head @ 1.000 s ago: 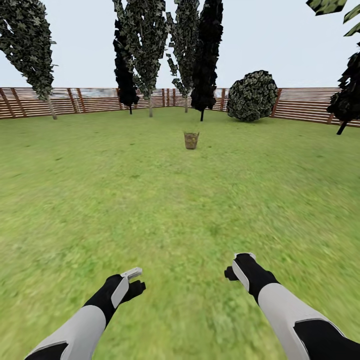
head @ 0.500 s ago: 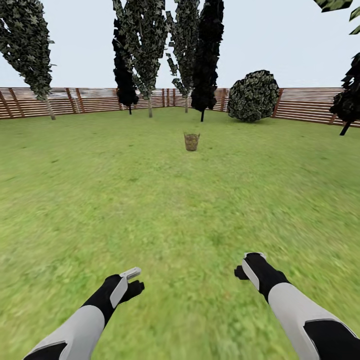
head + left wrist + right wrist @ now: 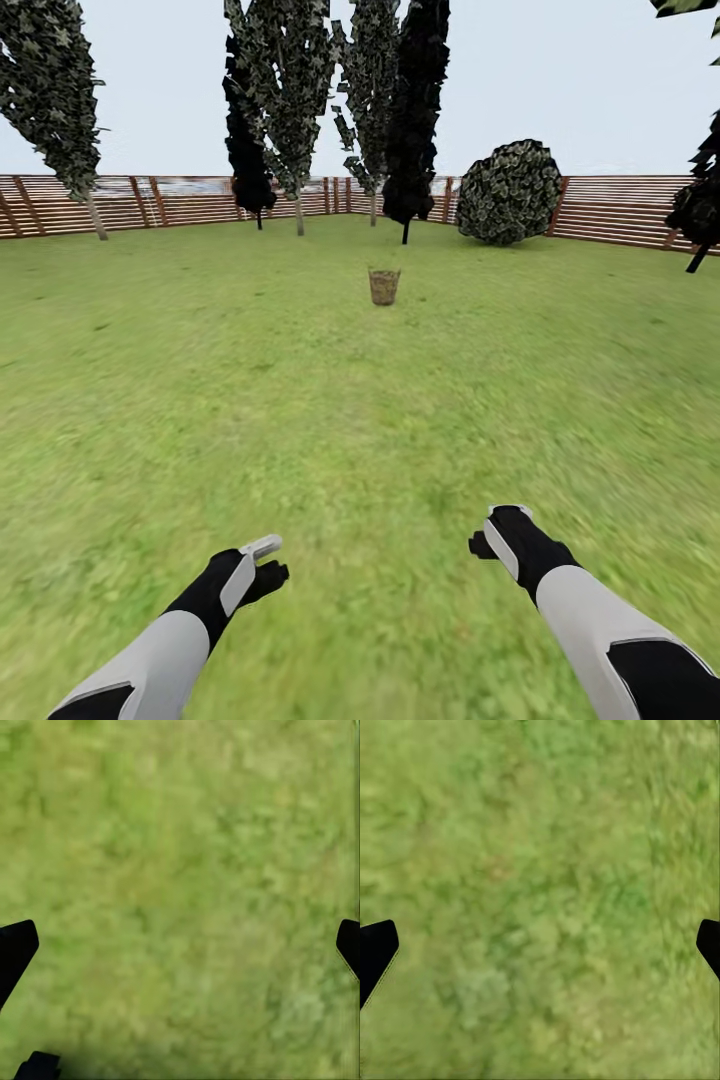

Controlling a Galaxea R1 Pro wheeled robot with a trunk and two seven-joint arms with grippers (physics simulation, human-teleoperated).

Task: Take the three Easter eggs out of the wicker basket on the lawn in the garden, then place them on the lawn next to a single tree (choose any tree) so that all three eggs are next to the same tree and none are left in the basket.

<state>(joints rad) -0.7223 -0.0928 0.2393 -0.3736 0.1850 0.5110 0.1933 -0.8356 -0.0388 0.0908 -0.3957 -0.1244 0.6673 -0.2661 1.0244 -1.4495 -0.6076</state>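
Green lawn (image 3: 300, 400), seemingly wooden fence (image 3: 190, 200)

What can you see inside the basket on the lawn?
Nothing certain. The basket stands upright far off on the lawn, and its wicker wall hides the inside; no eggs are discernible from here.

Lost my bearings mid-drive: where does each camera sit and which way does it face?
Head view: on the head, facing forward and down across the lawn to the wicker basket; both forearms show.
Left wrist view: by the left end effector, facing grass; fingertips spread.
Right wrist view: by the right end effector, likewise.
All views share the lawn.
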